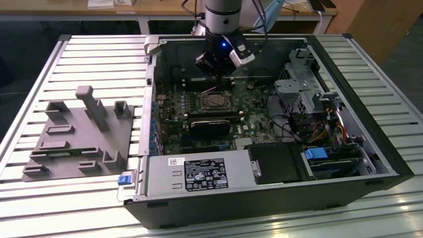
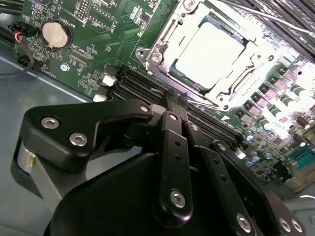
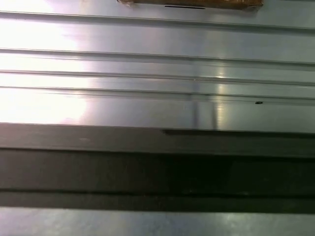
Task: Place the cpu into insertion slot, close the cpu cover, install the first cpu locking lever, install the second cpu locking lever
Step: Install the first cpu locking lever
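Above the board (image 2: pixel 98 39), beside the rim of the insertion slot (image 2: pixel 194 88), hand (image 2: pixel 173 101) clenched and empty, clear of the cpu cover (image 2: pixel 165 42).

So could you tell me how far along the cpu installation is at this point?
Done, it seems: the cpu sits in the insertion slot with the cpu cover down around it. In hand: nothing; the gripper, shut and empty, hovers beside the slot. Left: the two locking levers, whose latching I cannot confirm.

Black end effector (image 2: pixel 173 104), silver screws (image 2: pixel 178 198); grey arm (image 1: pixel 221 14), blue light (image 1: pixel 225 45).
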Robot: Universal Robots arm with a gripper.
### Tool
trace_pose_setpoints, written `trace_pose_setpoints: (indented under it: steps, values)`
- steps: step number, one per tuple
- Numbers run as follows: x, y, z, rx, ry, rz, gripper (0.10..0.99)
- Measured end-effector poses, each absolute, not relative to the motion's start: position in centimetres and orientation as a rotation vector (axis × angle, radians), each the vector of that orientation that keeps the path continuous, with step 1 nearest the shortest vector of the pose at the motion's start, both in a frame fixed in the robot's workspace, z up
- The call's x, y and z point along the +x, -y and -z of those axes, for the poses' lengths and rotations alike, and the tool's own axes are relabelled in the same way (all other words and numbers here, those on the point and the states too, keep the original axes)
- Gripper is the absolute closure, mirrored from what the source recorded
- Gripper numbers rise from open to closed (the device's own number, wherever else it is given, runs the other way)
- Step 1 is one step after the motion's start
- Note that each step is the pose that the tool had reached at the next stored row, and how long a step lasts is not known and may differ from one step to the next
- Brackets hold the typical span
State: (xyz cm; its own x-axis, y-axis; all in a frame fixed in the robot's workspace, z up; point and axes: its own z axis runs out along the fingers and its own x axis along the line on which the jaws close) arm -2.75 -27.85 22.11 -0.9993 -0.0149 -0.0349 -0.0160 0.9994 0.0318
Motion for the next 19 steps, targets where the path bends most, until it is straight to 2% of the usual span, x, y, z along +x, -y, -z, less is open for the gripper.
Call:
trace_pose_setpoints:
  steps: [19]
  values:
    - [-2.1, 27.4, -20.4, -0.024, -3.107, -0.031, 0.98]
